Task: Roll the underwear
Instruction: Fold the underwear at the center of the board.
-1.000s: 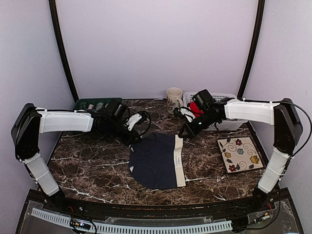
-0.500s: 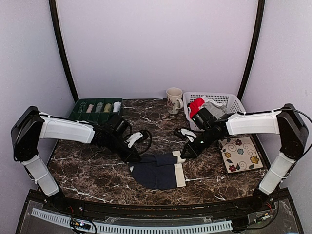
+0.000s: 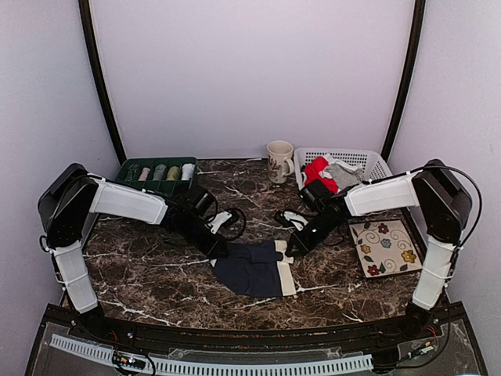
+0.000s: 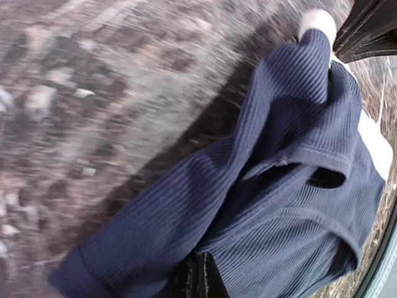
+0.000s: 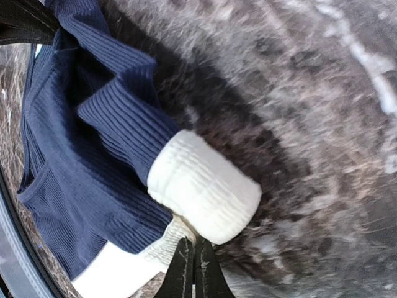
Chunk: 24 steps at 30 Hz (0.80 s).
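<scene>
The navy underwear (image 3: pixel 252 272) lies mid-table, its far edge doubled over toward me. My left gripper (image 3: pixel 223 252) and right gripper (image 3: pixel 290 252) each pinch that fold. I judge this the first turn; the next calls for even tucking. The basket (image 3: pixel 366 160) behind holds more.

Both wrist views blur the marble surface (image 4: pixel 80 93); the navy underwear (image 4: pixel 273 205) runs off the left one's bottom edge.

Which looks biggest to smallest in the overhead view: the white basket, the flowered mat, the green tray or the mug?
1. Basket, though partly hidden.
2. Flowered mat, then green tray.
3. Mug, clearly smallest.
</scene>
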Motion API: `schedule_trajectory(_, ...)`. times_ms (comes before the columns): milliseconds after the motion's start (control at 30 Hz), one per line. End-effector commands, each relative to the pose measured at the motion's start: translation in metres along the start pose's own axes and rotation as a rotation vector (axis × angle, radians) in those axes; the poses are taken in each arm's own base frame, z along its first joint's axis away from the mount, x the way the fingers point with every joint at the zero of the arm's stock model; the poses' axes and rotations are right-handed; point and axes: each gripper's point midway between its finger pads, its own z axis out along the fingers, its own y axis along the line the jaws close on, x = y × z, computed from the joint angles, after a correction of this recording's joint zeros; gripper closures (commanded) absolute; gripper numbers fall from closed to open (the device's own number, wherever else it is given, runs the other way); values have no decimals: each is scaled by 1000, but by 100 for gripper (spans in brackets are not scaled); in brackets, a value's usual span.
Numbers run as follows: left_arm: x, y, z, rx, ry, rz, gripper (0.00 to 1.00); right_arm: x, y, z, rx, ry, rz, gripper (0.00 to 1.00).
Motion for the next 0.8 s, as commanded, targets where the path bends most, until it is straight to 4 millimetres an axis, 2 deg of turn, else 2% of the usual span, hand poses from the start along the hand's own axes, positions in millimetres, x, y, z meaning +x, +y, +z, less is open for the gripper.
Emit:
schedule_trajectory(0,-18,5,-17,-18,-37,8,100,-26,-12,-19,45,-41,-34,100)
schedule_trajectory(133,-35,-5,-38,-9,-86,75,100,-39,1,-36,22,-62,-67,100)
schedule_trajectory(300,-42,-15,-58,-6,-125,144,100,-35,18,-51,-4,-75,-79,100)
schedule_trajectory(433,-34,-18,-61,7,-100,169,100,-26,33,-57,-26,-73,-81,100)
schedule_trajectory(533,-28,-21,-63,20,-90,170,100,-11,41,-55,-40,-56,-67,100)
schedule_trajectory(767,-15,-30,-68,66,-85,177,100,0,61,-57,-69,-47,-68,100)
